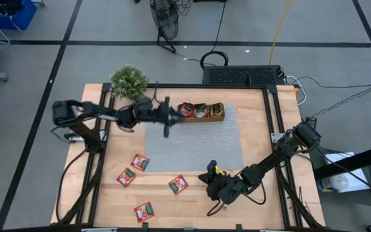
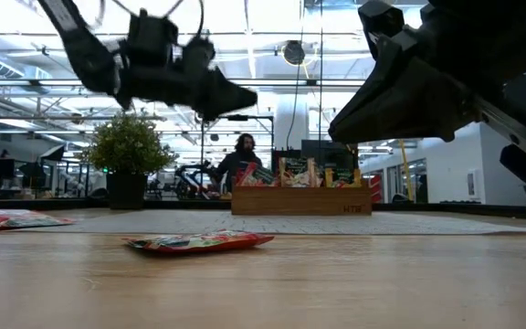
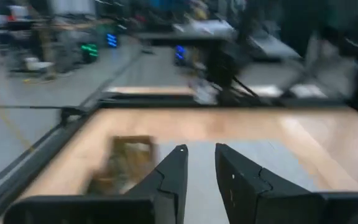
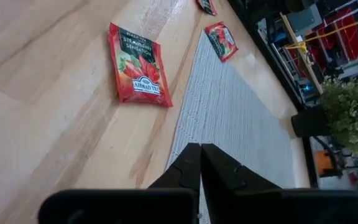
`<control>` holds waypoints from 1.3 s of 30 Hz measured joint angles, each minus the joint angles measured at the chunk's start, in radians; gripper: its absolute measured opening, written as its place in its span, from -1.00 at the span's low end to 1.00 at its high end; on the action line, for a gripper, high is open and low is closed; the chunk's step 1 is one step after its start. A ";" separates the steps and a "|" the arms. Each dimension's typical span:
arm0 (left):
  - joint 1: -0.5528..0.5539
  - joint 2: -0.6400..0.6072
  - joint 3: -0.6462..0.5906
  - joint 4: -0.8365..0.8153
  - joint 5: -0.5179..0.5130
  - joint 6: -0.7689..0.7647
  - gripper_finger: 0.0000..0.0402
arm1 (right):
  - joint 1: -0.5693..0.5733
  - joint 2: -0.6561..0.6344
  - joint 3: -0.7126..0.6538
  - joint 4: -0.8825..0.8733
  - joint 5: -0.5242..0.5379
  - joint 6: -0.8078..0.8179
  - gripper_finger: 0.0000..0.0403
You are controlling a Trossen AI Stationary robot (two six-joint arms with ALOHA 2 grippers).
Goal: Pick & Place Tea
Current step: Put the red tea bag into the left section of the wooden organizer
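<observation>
Several red tea packets lie flat on the wooden table near its front left. One of them lies just off the grey mat's near edge. More tea stands in the brown wooden tray at the mat's far edge. My left gripper hovers level just left of the tray, open, with nothing between its fingers. My right gripper hangs over the mat's near edge, shut and empty, right of the nearest packet.
A potted green plant stands at the table's far left corner. Black frame rails run along the table's left and right sides. In the low view a person shows in the room beyond the tray.
</observation>
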 joint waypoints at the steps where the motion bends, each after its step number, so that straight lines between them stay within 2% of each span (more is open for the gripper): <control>1: -0.040 -0.036 0.000 -0.065 -0.019 0.040 -0.56 | 0.000 0.000 0.000 0.000 0.000 0.014 -1.00; 3: -0.140 -0.102 0.000 -0.194 -0.129 0.108 -0.56 | 0.000 0.000 0.000 0.000 -0.018 0.048 -0.99; 6: -0.300 -0.180 0.000 -0.378 -0.410 0.152 -0.56 | -0.008 0.000 0.000 0.013 -0.157 0.096 -0.93; 9: -0.452 -0.215 0.000 -0.494 -0.671 0.140 -0.56 | -0.039 0.020 0.000 0.105 -0.330 0.143 -0.76; 12: -0.568 -0.228 0.000 -0.530 -0.813 0.081 -0.56 | -0.069 0.071 0.000 0.209 -0.397 0.133 -0.52; 17: -0.685 -0.227 -0.001 -0.545 -0.846 0.056 -0.56 | -0.115 0.175 0.020 0.300 -0.414 0.075 -0.13; 22: -0.736 -0.226 -0.001 -0.579 -0.848 0.025 -0.56 | -0.147 0.276 0.119 0.266 -0.446 0.066 0.04; 29: -0.748 -0.226 -0.001 -0.617 -0.849 -0.013 -0.56 | -0.185 0.336 0.271 0.023 -0.464 0.068 -0.01; 36: -0.747 -0.226 -0.001 -0.636 -0.844 -0.067 -0.56 | -0.255 0.338 0.282 -0.129 -0.520 0.175 -0.21; 39: -0.747 -0.226 -0.001 -0.636 -0.844 -0.081 -0.56 | -0.281 0.339 0.281 -0.165 -0.581 0.210 -0.31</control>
